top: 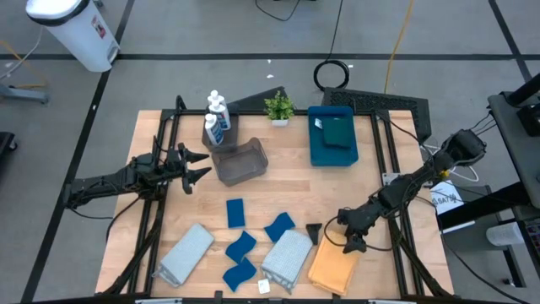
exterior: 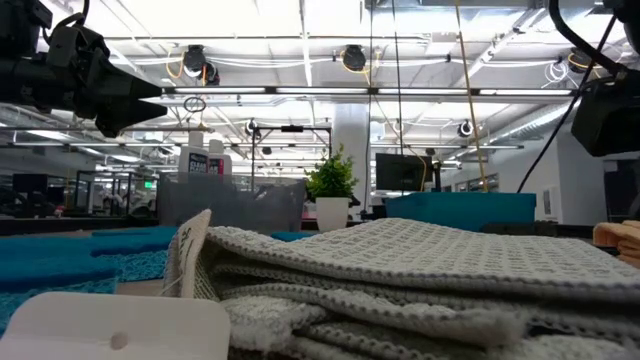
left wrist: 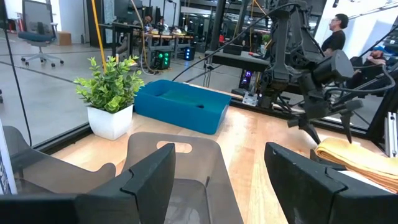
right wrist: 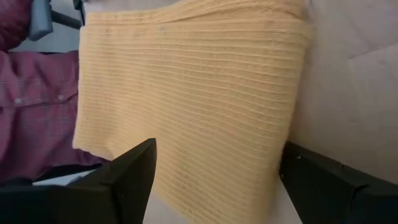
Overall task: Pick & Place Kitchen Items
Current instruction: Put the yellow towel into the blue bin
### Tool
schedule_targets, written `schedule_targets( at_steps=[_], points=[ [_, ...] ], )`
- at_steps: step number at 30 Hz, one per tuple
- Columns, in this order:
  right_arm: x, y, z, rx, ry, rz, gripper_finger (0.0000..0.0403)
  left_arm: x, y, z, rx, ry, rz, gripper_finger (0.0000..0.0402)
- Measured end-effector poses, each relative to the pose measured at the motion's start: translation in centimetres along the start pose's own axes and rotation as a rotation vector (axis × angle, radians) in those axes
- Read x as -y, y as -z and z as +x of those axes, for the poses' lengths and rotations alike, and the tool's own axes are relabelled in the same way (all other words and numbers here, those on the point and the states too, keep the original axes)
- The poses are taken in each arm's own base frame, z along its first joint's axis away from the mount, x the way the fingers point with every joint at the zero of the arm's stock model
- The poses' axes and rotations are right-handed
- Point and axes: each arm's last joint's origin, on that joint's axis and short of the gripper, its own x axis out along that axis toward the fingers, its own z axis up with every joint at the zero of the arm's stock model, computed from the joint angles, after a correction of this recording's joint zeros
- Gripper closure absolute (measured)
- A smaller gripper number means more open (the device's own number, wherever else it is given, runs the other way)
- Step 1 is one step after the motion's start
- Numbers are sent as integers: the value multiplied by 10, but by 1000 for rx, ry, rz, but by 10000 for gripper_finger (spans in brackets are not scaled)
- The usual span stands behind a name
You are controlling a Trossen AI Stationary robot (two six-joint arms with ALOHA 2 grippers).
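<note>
Right gripper (top: pixel 346 241) hovers jaws apart directly over orange cloth (top: pixel 332 268) at table's front edge, cloth's width spanning both fingers. Left gripper (top: pixel 196 166), also spread, waits well apart beside grey bin (top: pixel 240 160).

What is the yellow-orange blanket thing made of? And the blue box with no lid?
The orange cloth looks like soft woven fabric, probably cotton: you can see fine ribbed rows and a folded edge. The blue tray looks like hard plastic with a matte finish: smooth walls, rounded corners, all one colour.
</note>
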Motion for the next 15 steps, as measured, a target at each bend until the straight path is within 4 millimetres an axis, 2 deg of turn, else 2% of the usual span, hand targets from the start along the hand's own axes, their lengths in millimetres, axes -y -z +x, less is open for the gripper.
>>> schedule_targets(
  at_steps=[8, 15],
  points=[
    [4, -1, 11, -17, 20, 14, 154, 0, 0, 0, 0, 0, 0, 151],
    [5, -2, 12, -7, 25, -45, 228, 0, 0, 0, 0, 0, 0, 151]
  ],
)
